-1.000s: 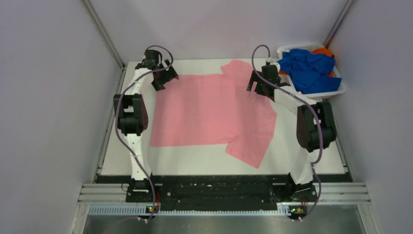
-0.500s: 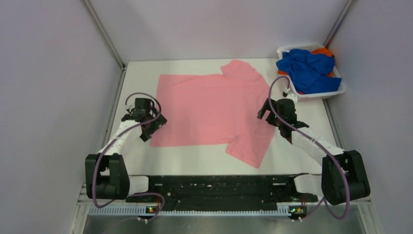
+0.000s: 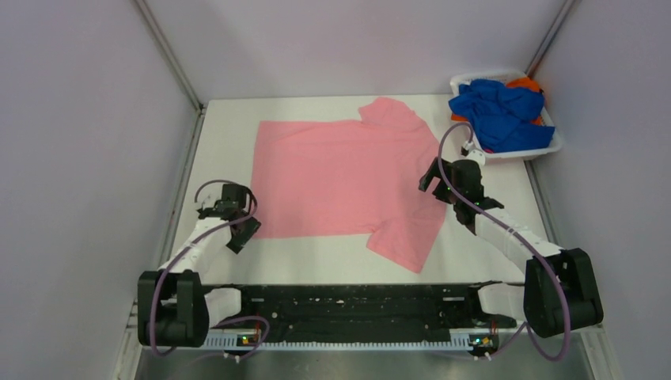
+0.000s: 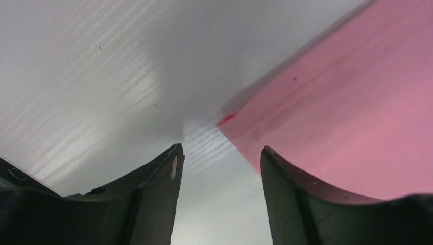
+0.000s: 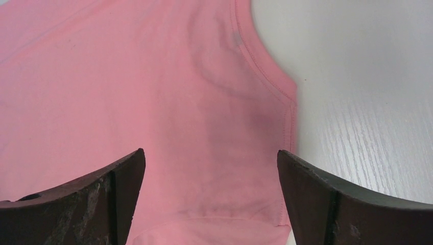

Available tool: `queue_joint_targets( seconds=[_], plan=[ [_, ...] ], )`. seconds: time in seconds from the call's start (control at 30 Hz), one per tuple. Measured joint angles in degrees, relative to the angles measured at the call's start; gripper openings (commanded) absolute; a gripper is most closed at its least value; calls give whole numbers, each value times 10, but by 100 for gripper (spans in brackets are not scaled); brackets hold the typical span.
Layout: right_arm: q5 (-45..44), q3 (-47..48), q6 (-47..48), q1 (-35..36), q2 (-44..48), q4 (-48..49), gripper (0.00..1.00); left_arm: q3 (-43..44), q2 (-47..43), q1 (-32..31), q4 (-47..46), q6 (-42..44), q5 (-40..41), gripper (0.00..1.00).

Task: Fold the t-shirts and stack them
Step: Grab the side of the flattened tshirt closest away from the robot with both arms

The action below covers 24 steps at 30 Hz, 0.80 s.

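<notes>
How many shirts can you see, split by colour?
pink t-shirt: 1, spread flat
blue t-shirt: 1 bunched heap in the basket, maybe more
orange t-shirt: 1, mostly buried under the blue
Total: 3 visible

The pink shirt [image 3: 340, 178] is matt, fine-knit cloth with stitched hems. The table [image 3: 229, 119] is white and smooth, faintly grained like wood laminate, with a soft sheen. The basket [image 3: 526, 154] is glossy white plastic. The blue shirt [image 3: 502, 111] is matt cloth. The fingers [image 5: 347, 204] are dark, matt and scuffed, perhaps plastic.
</notes>
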<state>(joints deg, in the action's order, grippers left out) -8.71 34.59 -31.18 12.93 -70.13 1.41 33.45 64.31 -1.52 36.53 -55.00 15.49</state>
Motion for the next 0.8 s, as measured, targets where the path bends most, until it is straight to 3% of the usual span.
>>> queue_joint_targets(
  seconds=[0.17, 0.4, 0.53, 0.6, 0.8],
  plan=[
    [0, 0, 0, 0, 0, 3, 97, 17, 79, 0, -2, -11, 21, 45],
    [-3, 0, 0, 0, -1, 3, 97, 45, 120, 0, -14, -8, 28, 33],
    [-6, 0, 1, 0, -5, 3, 97, 45, 123, 0, -32, -4, 26, 15],
    [-6, 0, 1, 0, -8, 2, 97, 45, 125, 0, -44, -2, 23, 2],
    [-7, 0, 11, 0, -9, -2, 96, 45, 131, 0, -75, 3, 19, 0]
  ],
)
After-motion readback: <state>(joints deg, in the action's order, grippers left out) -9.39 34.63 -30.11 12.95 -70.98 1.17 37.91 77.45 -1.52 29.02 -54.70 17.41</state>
